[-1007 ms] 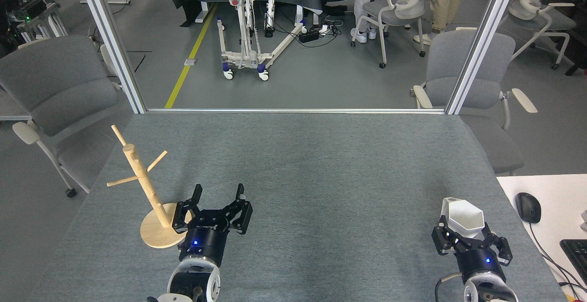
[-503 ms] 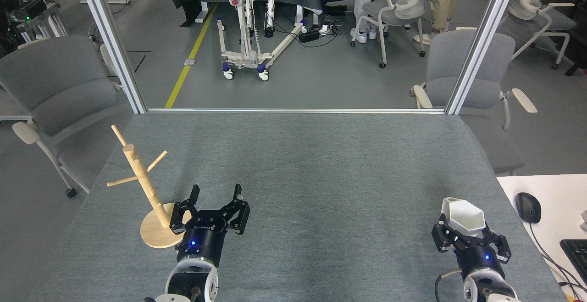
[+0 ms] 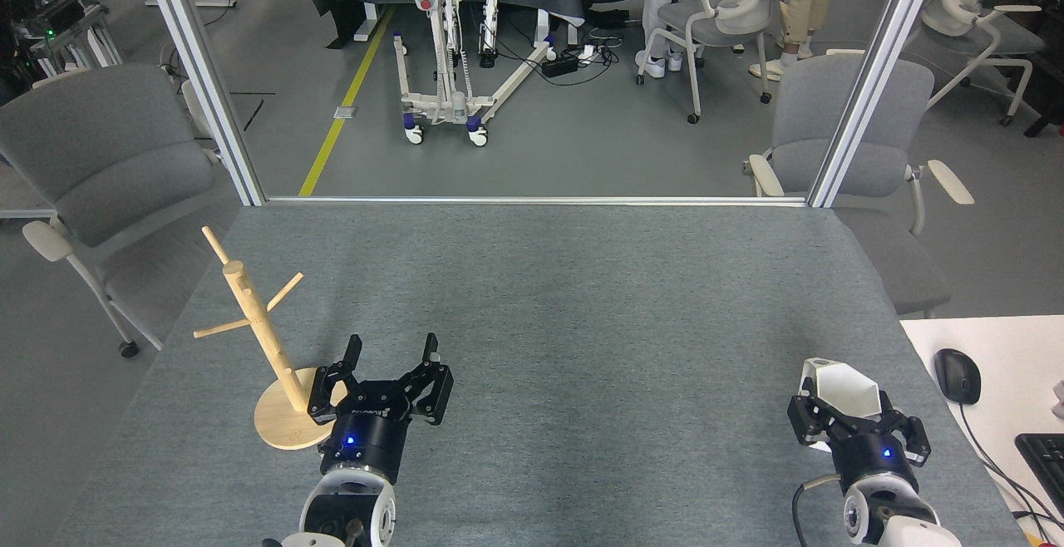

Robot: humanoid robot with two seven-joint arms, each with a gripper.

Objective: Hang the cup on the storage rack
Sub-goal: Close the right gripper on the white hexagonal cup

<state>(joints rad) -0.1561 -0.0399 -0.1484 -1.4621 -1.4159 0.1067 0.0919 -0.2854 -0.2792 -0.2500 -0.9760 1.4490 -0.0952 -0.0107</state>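
Since a moment ago the right claw (image 3: 854, 416) has slid a little to the right and toward the far edge of the surface (image 3: 565, 298), and the cup (image 3: 841, 389) has gone with it; the left claw (image 3: 389, 357) has hardly stirred in the last half second.

That right claw sits low at the near right of the grey surface with its dark fingers (image 3: 805, 419) on either side of the white cup, closed against its lower walls. From here the cup's hexagonal mouth tips away from the claw, toward the far side, and a small loop shows at its upper left corner. Whether the cup's foot touches the surface is hidden by the claw.

Over on the other side, the left claw is spread wide with nothing between its fingers. Just to its left, with one finger overlapping the edge of the disc base, stands the rack (image 3: 259, 332), pole upright and all its pegs bare. Cup and rack are well apart, a wide stretch of surface lying between them.
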